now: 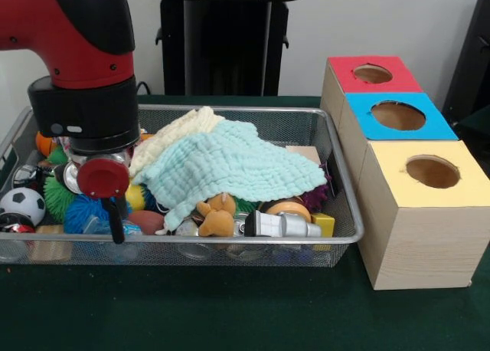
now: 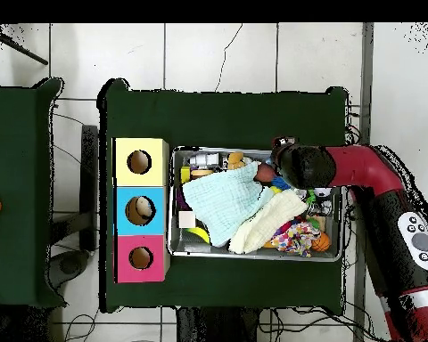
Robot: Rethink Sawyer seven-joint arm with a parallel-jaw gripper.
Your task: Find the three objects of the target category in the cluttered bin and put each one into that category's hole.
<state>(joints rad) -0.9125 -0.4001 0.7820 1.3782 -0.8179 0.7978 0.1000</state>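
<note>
Bin (image 1: 337, 155): gripper (image 1: 115, 224) above front rim, near left end.

Arm (image 1: 76, 37): red, black | cloths: mint (image 1: 230, 167), cream (image 1: 172, 136) | boxes: red (image 1: 371, 75), blue (image 1: 396, 116), yellow (image 1: 429, 172) tops | ball (image 1: 21, 205): black-white | table (image 1: 191, 309): dark green

The pale green cloth (image 1: 230, 167) and the cream cloth (image 1: 180, 136) beneath it cover the middle of the mesh bin (image 1: 337, 175), hiding whatever lies under them. At the left of the front view a black gripper finger can be made out below the arm's black wrist, and the frame's top edge cuts the arm off. In the overhead view the toys at the bin's right end (image 2: 307, 236) are too small to identify.
</note>
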